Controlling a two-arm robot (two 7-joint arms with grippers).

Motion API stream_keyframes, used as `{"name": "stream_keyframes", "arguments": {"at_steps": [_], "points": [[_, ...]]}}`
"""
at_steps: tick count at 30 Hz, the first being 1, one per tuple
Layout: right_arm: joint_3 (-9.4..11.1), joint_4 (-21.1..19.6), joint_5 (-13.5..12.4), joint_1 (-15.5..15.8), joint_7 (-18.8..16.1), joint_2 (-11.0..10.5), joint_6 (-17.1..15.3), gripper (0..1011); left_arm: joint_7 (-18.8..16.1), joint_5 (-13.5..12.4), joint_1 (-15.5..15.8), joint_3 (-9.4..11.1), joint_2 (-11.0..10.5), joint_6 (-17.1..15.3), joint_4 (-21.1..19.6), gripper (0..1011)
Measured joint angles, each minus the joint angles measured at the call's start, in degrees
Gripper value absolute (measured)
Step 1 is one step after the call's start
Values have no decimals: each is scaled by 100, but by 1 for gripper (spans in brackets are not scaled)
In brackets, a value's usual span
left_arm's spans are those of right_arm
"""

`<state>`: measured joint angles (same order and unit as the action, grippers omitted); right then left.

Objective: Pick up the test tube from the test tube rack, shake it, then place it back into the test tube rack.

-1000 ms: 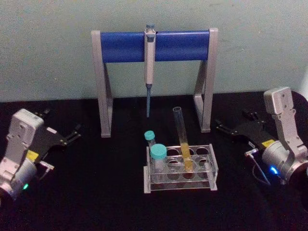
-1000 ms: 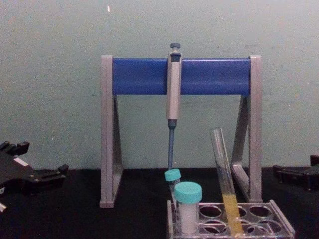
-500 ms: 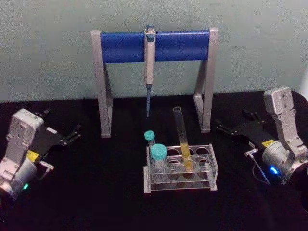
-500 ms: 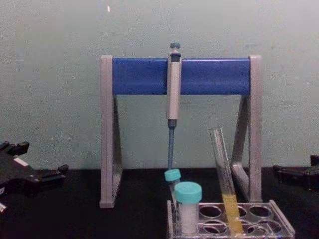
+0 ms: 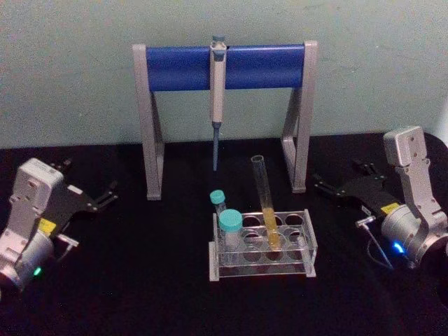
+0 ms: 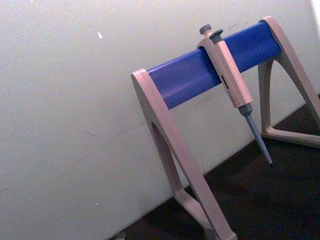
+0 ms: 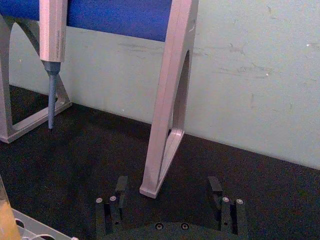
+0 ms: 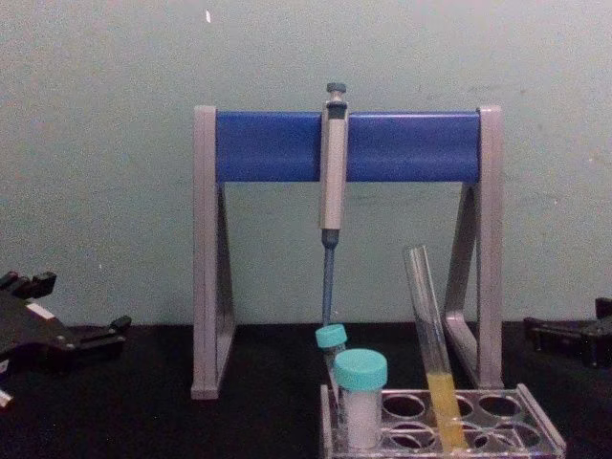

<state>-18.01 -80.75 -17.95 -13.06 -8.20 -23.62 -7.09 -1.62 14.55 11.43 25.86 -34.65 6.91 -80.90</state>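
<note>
Nothing has moved since a second ago. Leaning in its hole, the test tube (image 5: pixel 264 201) stands in the test tube rack (image 5: pixel 262 244) at mid-counter, yellow liquid low inside, beside two teal-capped tubes (image 5: pixel 229 229). Behind hangs the pipette (image 5: pixel 217 98) on its stand (image 5: pixel 222 66). Left pincer (image 5: pixel 106 194) rests well off to the left, right pincer (image 5: pixel 334 183) to the right, both with fingers parted and holding nothing.
</note>
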Motion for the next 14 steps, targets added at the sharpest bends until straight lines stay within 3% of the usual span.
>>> {"name": "stream_keyframes", "arguments": {"at_steps": [14], "points": [[0, 0, 0, 0, 0, 0, 0, 1000, 0, 0, 0, 0, 0, 0, 0, 1001]]}}
